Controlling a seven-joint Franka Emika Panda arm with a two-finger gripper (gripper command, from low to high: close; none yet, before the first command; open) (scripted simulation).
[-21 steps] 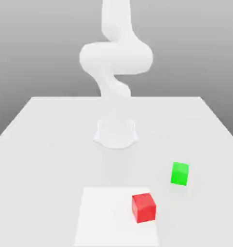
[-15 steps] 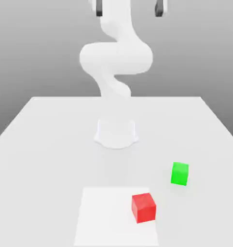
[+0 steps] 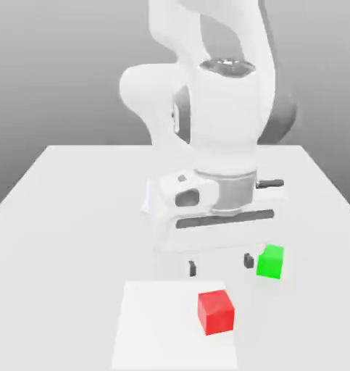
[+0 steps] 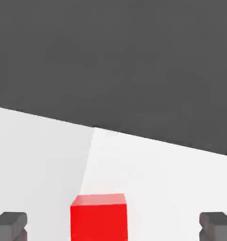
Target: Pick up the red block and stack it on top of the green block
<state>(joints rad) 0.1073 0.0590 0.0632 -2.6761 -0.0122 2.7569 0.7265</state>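
Since half a second ago the arm has swung down and forward: then only its fingertips showed at the top edge of the exterior view, now the whole hand hangs low over the table. Both blocks lie where they did.

Gripper point(image 3: 219, 264) points down, jaws spread wide, nothing between them; the dark fingertips point(image 3: 192, 269) stand clear above the surface. In the hand view the gripper point(image 4: 113, 226) frames open space, one fingertip point(image 4: 11, 224) at each side.

Red block point(image 3: 216, 311) sits on the table just ahead of the gripper, toward the camera, and lower, not touched. The hand view shows the red block point(image 4: 99, 216) between the two finger lines, off centre. It rests on a paler square patch point(image 3: 156, 326) of the table point(image 3: 69, 210).

Green block point(image 3: 269, 261) stands just beside the fingertip on the exterior view's right, apart from the red block.
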